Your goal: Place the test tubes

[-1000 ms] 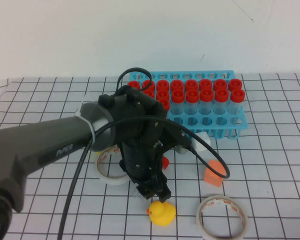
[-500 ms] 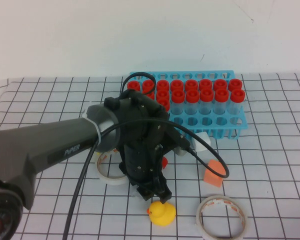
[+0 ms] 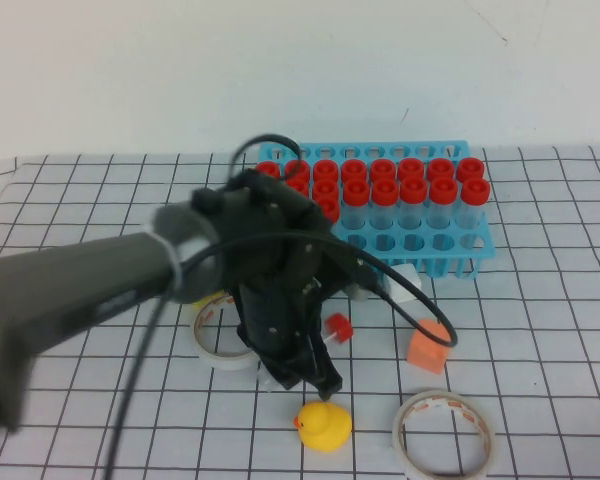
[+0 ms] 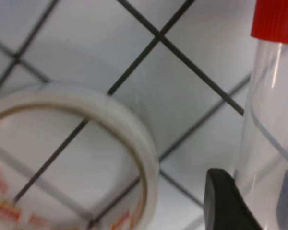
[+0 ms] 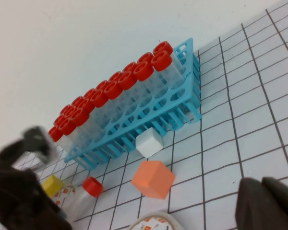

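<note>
High view: tube (image 3: 337, 327) beside left hand (image 3: 310, 375)

The rack (image 3: 410, 243) stands behind; before it a test tube (image 3: 337, 327) lies between tape roll (image 3: 215, 345), left, and cube (image 3: 427, 349), right.

left arm (image 3: 70, 290): smooth grey link, pale band at its end
wrist housing (image 3: 275, 255): black, blocky
cable (image 3: 420, 318): thin, black, looping
left claw (image 3: 315, 380): black
right claw (image 5: 265, 191): dark, matte
</note>
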{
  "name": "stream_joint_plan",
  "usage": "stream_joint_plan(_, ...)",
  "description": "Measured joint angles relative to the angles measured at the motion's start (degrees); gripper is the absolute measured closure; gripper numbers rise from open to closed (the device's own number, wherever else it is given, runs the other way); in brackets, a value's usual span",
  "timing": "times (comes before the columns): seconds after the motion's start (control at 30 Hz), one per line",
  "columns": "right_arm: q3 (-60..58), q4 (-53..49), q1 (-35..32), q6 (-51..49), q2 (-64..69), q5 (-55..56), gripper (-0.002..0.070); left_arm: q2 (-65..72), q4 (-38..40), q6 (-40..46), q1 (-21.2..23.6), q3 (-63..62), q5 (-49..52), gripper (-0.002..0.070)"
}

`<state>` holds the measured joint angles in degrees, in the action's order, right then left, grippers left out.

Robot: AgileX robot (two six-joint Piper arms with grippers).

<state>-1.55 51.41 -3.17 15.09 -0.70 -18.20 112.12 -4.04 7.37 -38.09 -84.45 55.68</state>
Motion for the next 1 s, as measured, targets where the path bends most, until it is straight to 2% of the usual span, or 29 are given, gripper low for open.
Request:
stream_joint_plan(0.27, 0.0, 0.5, 0.0, 0.0, 0.0, 0.0, 0.0678, -19.5, 0.2, -0.5, 0.0, 15.9, -11.6, 0.0464)
stream_joint_plan(0.47, 0.0, 3.4, 0.0, 1.0, 0.0, -2.5, 0.0678, -36.5, 2.2, -3.6, 0.0, 35.4, -27.5, 0.0464)
stream_joint_plan(0.53, 0.0, 6.1, 0.0, 5.4, 0.0, -5.6, 0.0678, -41.9, 4.0, -4.0, 0.0, 40.9, -32.9, 0.0464)
stream_joint_plan(0.63, 1.0, 10.8, 0.0, 17.2, 0.0, -10.5, 0.0678, -48.3, 5.1, -4.9, 0.0, 46.7, -39.3, 0.0464)
stream_joint_plan(0.8, 5.2, 19.4, 0.0, 30.8, 0.5, -11.9, 0.0678, -54.4, 7.0, -5.4, 0.0, 53.4, -50.8, 0.0464)
stream_joint_plan(0.9, 7.8, 23.5, 0.0, 35.6, 5.4, -12.9, 0.0678, -54.9, 9.1, -7.4, 0.0, 54.9, -58.2, 0.0464)
stream_joint_plan(1.0, 10.0, 28.5, 0.0, 47.4, 12.4, -18.0, 0.0678, -54.6, 10.6, -9.0, 0.0, 55.6, -66.6, 0.0464)
